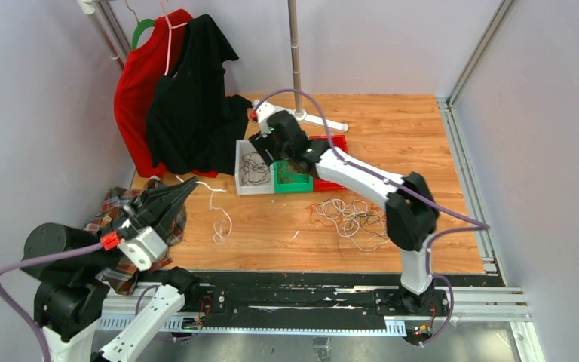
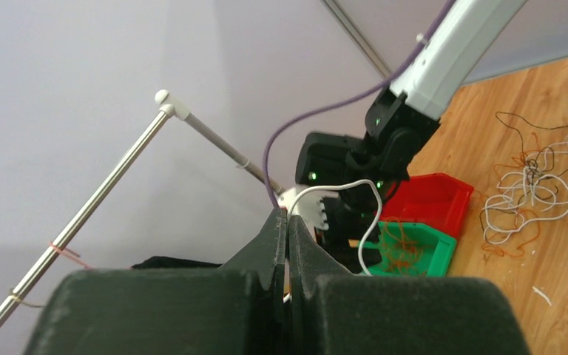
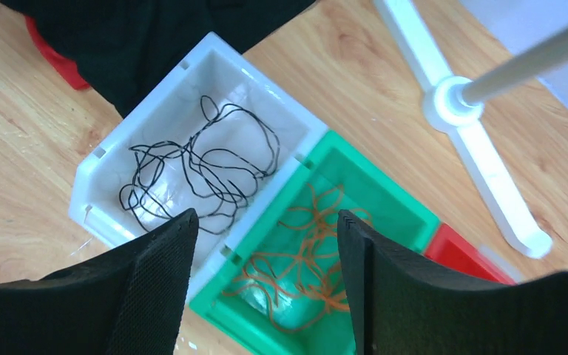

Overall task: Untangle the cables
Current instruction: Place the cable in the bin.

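My left gripper (image 1: pixel 191 183) is shut on a white cable (image 1: pixel 228 219) and holds it raised; the strand hangs to the wooden table. In the left wrist view the jaws (image 2: pixel 287 217) are pressed together and the white cable (image 2: pixel 355 184) loops out of them. A tangle of white, orange and black cables (image 1: pixel 350 219) lies at the table's front right and also shows in the left wrist view (image 2: pixel 532 185). My right gripper (image 1: pixel 266 148) is open and empty over the bins. In the right wrist view it (image 3: pixel 266 222) hovers above orange cables (image 3: pixel 303 251) in the green bin (image 3: pixel 384 176), beside black cables (image 3: pixel 200 166) in the white bin (image 3: pixel 142 106).
A red bin (image 1: pixel 338 142) stands to the right of the green bin (image 1: pixel 292 188) and white bin (image 1: pixel 239 162). Red and black garments (image 1: pixel 173 98) hang on a rack at the back left. A plaid cloth (image 1: pixel 117 207) lies at the left edge. A white stand base (image 1: pixel 324 121) sits behind the bins.
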Robot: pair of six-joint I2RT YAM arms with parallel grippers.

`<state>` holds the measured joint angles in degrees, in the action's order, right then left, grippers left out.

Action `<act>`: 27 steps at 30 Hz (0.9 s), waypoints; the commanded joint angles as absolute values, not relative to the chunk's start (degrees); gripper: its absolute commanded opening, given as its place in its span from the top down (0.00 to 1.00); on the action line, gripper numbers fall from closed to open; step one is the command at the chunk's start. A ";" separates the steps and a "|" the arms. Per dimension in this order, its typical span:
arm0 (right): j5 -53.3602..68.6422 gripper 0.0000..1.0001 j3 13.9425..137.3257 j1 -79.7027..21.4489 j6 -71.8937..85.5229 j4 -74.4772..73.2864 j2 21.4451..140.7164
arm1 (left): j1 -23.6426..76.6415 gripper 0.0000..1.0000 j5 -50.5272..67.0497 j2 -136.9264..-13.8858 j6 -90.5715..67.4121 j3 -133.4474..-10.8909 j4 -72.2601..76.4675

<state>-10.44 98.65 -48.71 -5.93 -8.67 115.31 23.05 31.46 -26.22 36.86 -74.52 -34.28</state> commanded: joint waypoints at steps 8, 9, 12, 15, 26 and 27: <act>-11.52 0.30 71.11 -39.16 3.19 5.49 79.61 | 22.86 1.00 38.91 -40.63 25.77 -72.55 -20.78; -12.11 0.30 68.62 -38.14 3.70 6.65 76.98 | 22.89 1.00 39.49 -42.44 24.14 -72.90 -19.08; -14.30 0.31 62.25 -35.48 4.96 8.38 70.56 | 23.38 1.00 40.99 -49.20 20.60 -74.61 -14.98; -16.90 0.32 57.63 -33.74 5.61 9.50 66.17 | 26.76 1.00 38.65 -55.46 19.74 -77.36 -12.54; -24.16 0.36 51.68 -31.75 6.89 9.75 61.48 | 33.05 0.99 35.70 -75.60 16.20 -93.84 -10.56; -24.12 0.36 51.50 -31.73 7.28 9.79 61.46 | 33.05 1.00 35.84 -76.90 16.15 -95.26 -11.11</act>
<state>-21.23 52.38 -32.69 5.26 7.70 62.57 32.77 36.42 -73.06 18.48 -88.73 -13.23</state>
